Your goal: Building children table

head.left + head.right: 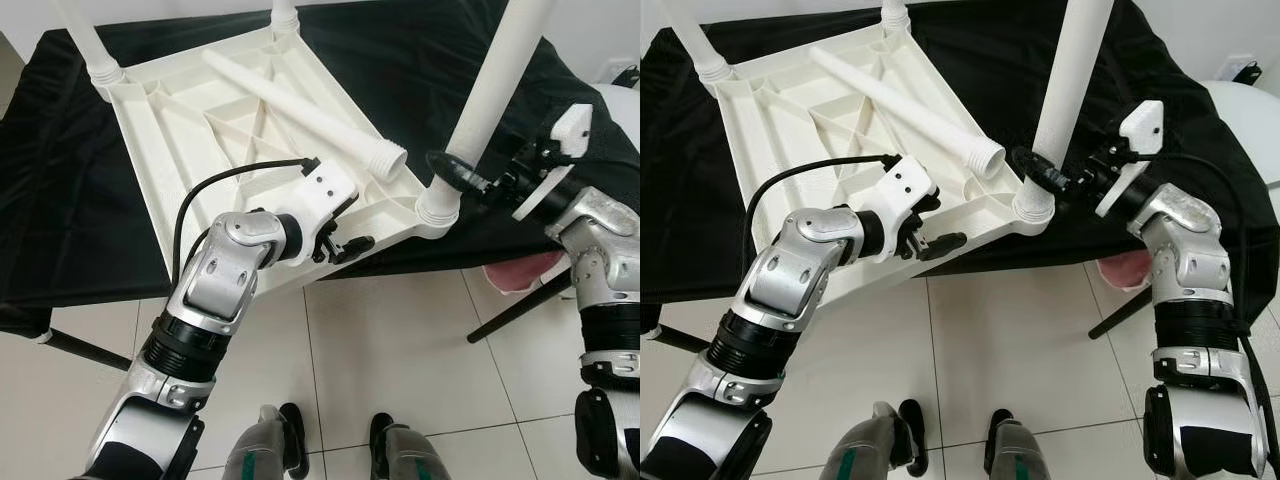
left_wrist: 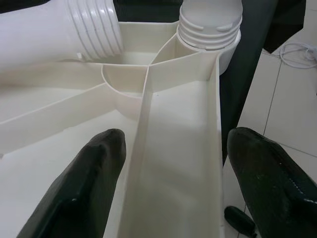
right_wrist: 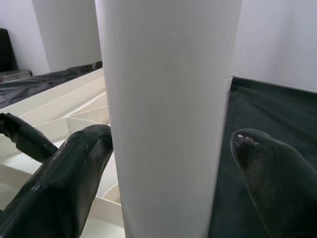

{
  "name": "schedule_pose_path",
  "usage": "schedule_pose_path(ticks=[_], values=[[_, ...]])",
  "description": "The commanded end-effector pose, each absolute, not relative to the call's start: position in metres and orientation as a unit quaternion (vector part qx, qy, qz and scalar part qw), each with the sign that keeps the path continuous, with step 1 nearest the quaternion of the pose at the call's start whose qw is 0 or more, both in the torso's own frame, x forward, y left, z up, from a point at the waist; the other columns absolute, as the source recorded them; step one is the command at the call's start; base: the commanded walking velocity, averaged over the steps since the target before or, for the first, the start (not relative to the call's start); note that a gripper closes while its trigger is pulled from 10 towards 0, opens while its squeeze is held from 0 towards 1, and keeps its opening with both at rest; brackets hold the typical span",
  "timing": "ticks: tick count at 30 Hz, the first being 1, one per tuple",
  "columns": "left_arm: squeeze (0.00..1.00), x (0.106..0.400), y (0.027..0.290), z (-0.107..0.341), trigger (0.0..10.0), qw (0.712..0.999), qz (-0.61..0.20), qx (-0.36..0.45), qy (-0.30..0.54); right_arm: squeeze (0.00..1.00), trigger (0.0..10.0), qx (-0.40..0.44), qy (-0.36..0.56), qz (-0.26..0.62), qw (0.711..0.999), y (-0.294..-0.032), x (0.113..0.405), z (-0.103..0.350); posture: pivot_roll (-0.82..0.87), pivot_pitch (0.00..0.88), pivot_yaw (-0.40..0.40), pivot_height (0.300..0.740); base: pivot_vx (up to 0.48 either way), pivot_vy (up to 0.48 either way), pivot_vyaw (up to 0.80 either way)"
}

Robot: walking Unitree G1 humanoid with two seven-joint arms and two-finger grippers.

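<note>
Black cloth carries the upturned white children's table, its near rim straddled by the open left hand. Right hand, fingers apart around the corner leg, seems mid-fitting; next, close and twist it home, while a spare leg lies waiting.

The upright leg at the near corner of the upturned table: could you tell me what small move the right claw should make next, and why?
Probably close the right claw on the upright leg and twist it. Its fingers straddle the leg just above the corner socket with a gap on one side, while the left claw spans the tabletop's rim to brace it.
</note>
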State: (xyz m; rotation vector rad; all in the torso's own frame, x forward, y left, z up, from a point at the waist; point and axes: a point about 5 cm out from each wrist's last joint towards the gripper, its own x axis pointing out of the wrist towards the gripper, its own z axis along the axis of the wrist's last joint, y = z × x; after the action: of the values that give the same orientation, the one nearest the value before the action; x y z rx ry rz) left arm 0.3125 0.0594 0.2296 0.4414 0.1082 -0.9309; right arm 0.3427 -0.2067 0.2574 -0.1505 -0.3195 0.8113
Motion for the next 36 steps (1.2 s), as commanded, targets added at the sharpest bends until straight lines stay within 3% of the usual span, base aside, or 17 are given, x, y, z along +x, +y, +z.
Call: schedule_pose_path(ticks=[1,8,9,11,12,13,14,25,26,36], values=[[0.0,0.311,0.059,0.228,10.0,0.879,-0.425,0.21,0.051,0.0,10.0,-0.083,-0.148,0.409,0.897,-0.199,0.344,0.254,-0.12,0.2,0.035,0.74,0.0,0.0,0.0],[0.0,0.309,0.058,0.228,10.0,0.878,-0.427,0.209,0.051,0.0,10.0,-0.088,-0.138,0.421,0.892,-0.191,0.348,0.244,-0.11,0.198,0.034,0.74,0.0,0.0,0.0],[0.0,0.309,0.058,0.228,10.0,0.878,-0.428,0.209,0.052,0.0,3.2,-0.089,-0.139,0.421,0.892,-0.191,0.35,0.244,-0.11,0.197,0.034,0.74,0.0,0.0,0.0],[0.0,0.309,0.058,0.228,10.0,0.878,-0.428,0.209,0.052,0.0,3.2,-0.089,-0.139,0.421,0.892,-0.191,0.35,0.244,-0.11,0.197,0.034,0.74,0.0,0.0,0.0],[0.0,0.309,0.058,0.228,10.0,0.878,-0.428,0.209,0.052,0.0,2.3,-0.089,-0.14,0.421,0.892,-0.19,0.35,0.244,-0.11,0.197,0.034,0.74,0.0,0.0,0.0],[0.0,0.309,0.058,0.228,10.0,0.878,-0.428,0.209,0.052,0.0,2.3,-0.089,-0.14,0.421,0.892,-0.19,0.35,0.244,-0.11,0.197,0.034,0.74,0.0,0.0,0.0],[0.0,0.309,0.058,0.228,10.0,0.878,-0.428,0.209,0.052,0.0,0.0,-0.09,-0.143,0.416,0.894,-0.192,0.351,0.245,-0.11,0.196,0.033,0.74,0.0,0.0,0.0],[0.0,0.309,0.057,0.227,10.0,0.878,-0.428,0.206,0.054,0.0,0.0,-0.065,-0.156,0.368,0.914,-0.204,0.345,0.245,-0.13,0.197,0.035,0.74,0.0,0.0,0.0],[0.0,0.309,0.057,0.227,10.0,0.878,-0.428,0.206,0.054,0.0,10.0,-0.054,-0.16,0.357,0.919,-0.203,0.342,0.244,-0.14,0.199,0.037,0.74,0.0,0.0,0.0],[0.0,0.309,0.056,0.227,10.0,0.878,-0.43,0.204,0.056,0.0,10.0,-0.002,-0.195,0.286,0.938,-0.191,0.329,0.244,-0.14,0.209,0.044,0.74,0.0,0.0,0.0]])
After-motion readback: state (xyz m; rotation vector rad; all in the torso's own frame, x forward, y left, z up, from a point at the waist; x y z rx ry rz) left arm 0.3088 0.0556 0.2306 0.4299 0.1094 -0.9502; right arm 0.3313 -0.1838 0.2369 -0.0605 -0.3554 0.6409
